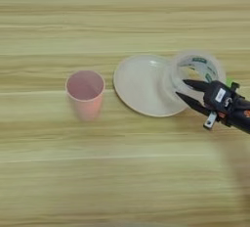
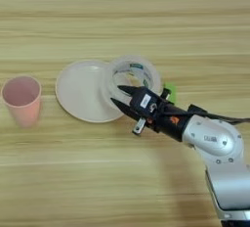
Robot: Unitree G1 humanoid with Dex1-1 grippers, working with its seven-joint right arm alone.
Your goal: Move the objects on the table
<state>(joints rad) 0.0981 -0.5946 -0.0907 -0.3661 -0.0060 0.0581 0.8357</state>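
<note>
The right gripper (image 2: 120, 98) is holding the clear tape roll (image 2: 132, 77) — which overlaps the white plate's (image 2: 78, 91) right rim. Risk: a skewed grip tips the roll or drags the plate.

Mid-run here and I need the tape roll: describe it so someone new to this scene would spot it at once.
Start at the round white plate near the middle of the wooden table. The tape roll overlaps the plate's right edge, with the black fingers of the right gripper holding it. It is the only clear ring, with a green-and-white inner label; the pink cup stands apart to the left.
</note>
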